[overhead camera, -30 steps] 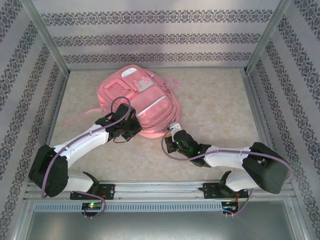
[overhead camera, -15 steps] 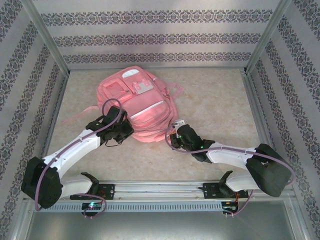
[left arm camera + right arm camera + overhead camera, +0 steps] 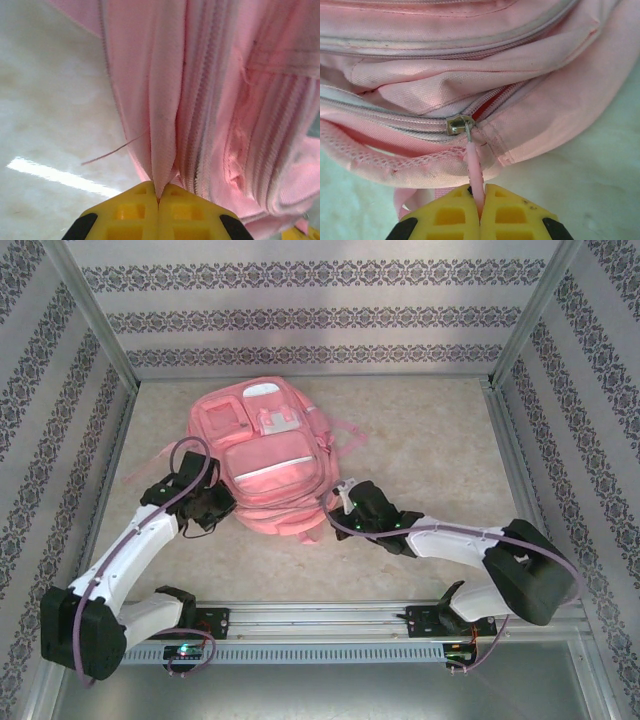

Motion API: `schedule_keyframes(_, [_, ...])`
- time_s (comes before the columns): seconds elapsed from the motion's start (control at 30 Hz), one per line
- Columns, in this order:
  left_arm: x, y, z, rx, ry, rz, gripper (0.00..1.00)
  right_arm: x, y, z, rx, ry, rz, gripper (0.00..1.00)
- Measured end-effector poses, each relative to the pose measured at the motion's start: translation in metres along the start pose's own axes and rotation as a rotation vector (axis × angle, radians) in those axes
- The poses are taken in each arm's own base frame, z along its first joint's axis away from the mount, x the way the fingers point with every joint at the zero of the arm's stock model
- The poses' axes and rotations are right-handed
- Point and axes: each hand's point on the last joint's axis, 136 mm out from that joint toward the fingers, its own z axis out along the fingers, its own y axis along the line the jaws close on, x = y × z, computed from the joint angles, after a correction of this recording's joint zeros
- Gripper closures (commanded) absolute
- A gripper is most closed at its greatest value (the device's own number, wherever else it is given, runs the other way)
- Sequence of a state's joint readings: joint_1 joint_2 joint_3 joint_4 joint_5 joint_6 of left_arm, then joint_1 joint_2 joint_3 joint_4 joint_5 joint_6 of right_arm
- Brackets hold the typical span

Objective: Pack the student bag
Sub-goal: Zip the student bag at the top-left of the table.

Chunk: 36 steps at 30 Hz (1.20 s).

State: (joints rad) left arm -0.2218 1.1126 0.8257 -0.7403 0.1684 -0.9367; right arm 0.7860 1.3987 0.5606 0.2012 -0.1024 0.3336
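Note:
The student bag (image 3: pixel 268 455), a large pink backpack with pale trim, lies flat at the back left of the table, its front pockets facing up. My left gripper (image 3: pixel 222 506) is at its near left edge, shut on a fold of the pink fabric (image 3: pixel 162 125) beside a zipper line. My right gripper (image 3: pixel 345 502) is at the bag's near right corner, shut on the pink zipper pull (image 3: pixel 475 172). The pull hangs from a metal slider (image 3: pixel 459 124) at the end of a closed zipper, where a sliver of red lining shows.
Patterned walls with metal posts (image 3: pixel 100 325) enclose the table on three sides. A pink strap (image 3: pixel 150 475) trails off the bag to the left and another (image 3: pixel 345 430) to the right. Bare beige tabletop (image 3: pixel 440 440) lies right of the bag.
The bag has turned and slid left, now lying squarer to the table. Only the left gripper moved with it, the left arm swinging out to the left, the right staying in place.

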Motion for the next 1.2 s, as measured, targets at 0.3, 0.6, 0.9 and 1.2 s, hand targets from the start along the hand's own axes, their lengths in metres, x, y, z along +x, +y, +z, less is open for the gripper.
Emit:
schedule_keyframes(0.3, [-0.06,0.037,-0.037,-0.22,-0.164,-0.083,0.6,0.024,0.051,0.041,-0.128,0.073,-0.019,1.0])
schedule_keyframes(0.6, [-0.008,-0.004,-0.031,-0.156,-0.052,0.137,0.52,0.013,0.099,0.071,-0.251,0.021,0.049,1.0])
schedule_keyframes(0.9, [0.048,-0.036,0.017,-0.212,0.106,0.396,0.48,0.006,0.102,0.072,-0.275,-0.014,0.107,1.0])
schedule_keyframes(1.2, [0.053,-0.029,0.017,-0.153,0.05,0.314,0.32,0.006,0.102,0.071,-0.284,-0.027,0.125,1.0])
